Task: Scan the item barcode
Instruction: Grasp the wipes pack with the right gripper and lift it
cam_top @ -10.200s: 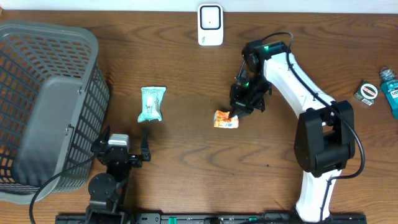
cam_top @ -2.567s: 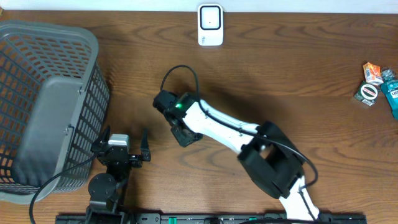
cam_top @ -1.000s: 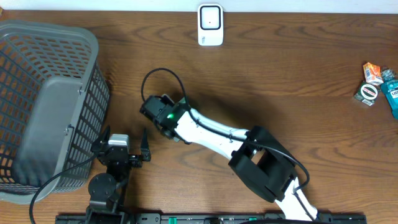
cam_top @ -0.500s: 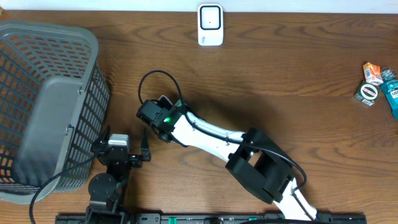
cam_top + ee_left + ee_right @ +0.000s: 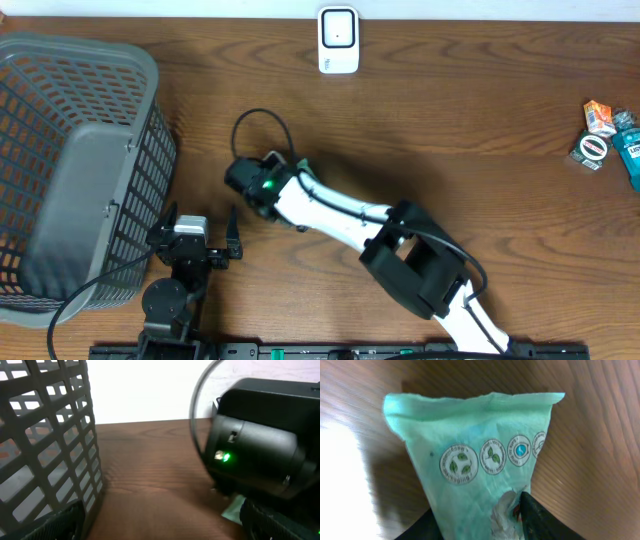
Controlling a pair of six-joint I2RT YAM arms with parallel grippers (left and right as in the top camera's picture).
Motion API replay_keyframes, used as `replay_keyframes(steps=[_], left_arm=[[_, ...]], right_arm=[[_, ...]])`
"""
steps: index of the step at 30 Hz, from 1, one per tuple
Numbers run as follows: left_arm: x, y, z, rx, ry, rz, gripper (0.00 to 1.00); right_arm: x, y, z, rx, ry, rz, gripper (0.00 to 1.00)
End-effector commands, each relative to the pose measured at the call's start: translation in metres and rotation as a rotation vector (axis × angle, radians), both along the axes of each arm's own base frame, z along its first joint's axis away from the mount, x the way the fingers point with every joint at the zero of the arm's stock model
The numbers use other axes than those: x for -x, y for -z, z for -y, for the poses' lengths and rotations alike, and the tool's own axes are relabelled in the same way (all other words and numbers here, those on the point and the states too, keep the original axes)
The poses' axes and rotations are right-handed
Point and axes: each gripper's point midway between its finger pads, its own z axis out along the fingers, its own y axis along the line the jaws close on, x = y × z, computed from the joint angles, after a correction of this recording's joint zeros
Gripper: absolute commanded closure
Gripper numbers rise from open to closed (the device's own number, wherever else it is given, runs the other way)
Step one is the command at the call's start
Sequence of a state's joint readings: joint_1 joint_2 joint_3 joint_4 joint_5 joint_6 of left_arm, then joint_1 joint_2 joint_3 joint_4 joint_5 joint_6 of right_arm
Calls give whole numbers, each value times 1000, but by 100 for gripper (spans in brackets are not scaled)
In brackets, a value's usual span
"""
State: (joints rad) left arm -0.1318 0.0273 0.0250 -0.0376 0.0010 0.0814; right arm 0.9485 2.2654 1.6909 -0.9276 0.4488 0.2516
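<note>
A pale green packet [image 5: 475, 460] printed with round leaf icons lies between the black fingers of my right gripper [image 5: 476, 510]. Both fingers press its sides, and the film crinkles against the right finger [image 5: 535, 515]. In the overhead view the right gripper [image 5: 247, 180] sits at the left middle of the table and covers the packet. The left wrist view shows only a green sliver of packet [image 5: 231, 509] under the right arm's black wrist [image 5: 260, 455]. My left gripper [image 5: 162, 522] stands open over bare wood, beside the basket. The white scanner [image 5: 338, 40] stands at the table's far edge.
A large grey mesh basket [image 5: 80, 150] fills the left side, its wall [image 5: 50, 445] close to the left gripper. At the far right lie an orange packet [image 5: 600, 115], a round tin [image 5: 590, 150] and a blue bottle [image 5: 628, 150]. The right arm [image 5: 340, 215] stretches diagonally across the middle.
The right gripper has opened over the green packet and its wrist has shifted slightly right and up. The left arm has not moved.
</note>
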Motion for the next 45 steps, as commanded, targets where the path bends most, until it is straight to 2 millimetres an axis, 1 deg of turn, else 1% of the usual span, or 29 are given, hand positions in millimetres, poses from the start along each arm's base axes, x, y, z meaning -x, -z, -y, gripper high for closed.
replay_keyframes(steps=[1,2,3,5,9,11,14,18,21,23,26,29,30,32,34,37,39,41,42,43,45], left_arm=[[1,18,-3,-4,-15,-54,2],[1,18,-3,-4,-15,-54,2],[1,18,-3,-4,-15,-54,2],[1,18,-3,-4,-15,-54,2],[1,18,-3,-4,-15,-54,2],[1,18,-3,-4,-16,-54,2],[1,18,-3,-4,-15,-54,2],[1,18,-3,-4,-15,-54,2],[1,18,-3,-4,-15,-54,2],[1,18,-3,-4,-15,-54,2],[1,18,-3,-4,-15,-54,2],[1,18,-3,-4,-15,-54,2],[1,18,-3,-4,-15,-54,2],[1,18,-3,-4,-15,-54,2],[1,18,-3,-4,-15,-54,2],[1,18,-3,-4,-15,-54,2],[1,18,-3,-4,-16,-54,2],[1,18,-3,-4,-16,-54,2],[1,18,-3,-4,-16,-54,2],[1,18,-3,-4,-15,-54,2],[1,18,-3,-4,-15,-54,2]], right_arm=[[8,29,31,12,110,-134,59],[5,25,34,14,117,-122,59],[1,20,36,18,122,-103,56],[-6,9,40,14,130,-73,45],[-8,-8,38,-19,151,-50,41],[-6,-17,36,-36,156,-37,37],[-2,-26,28,-52,140,-22,35],[1,-22,25,-26,148,19,34],[-3,-11,26,10,141,48,32],[-2,-1,28,34,141,38,33],[2,19,41,99,155,0,36],[4,30,54,158,161,-22,39],[5,33,56,169,163,-30,43],[7,37,60,183,165,-46,55],[13,41,57,169,153,-86,68],[23,46,49,131,128,-164,81],[24,46,51,129,134,-176,85],[23,40,51,125,134,-194,89],[24,34,48,108,116,-226,98],[26,28,44,81,103,-264,99],[29,10,33,-6,79,-339,99]])
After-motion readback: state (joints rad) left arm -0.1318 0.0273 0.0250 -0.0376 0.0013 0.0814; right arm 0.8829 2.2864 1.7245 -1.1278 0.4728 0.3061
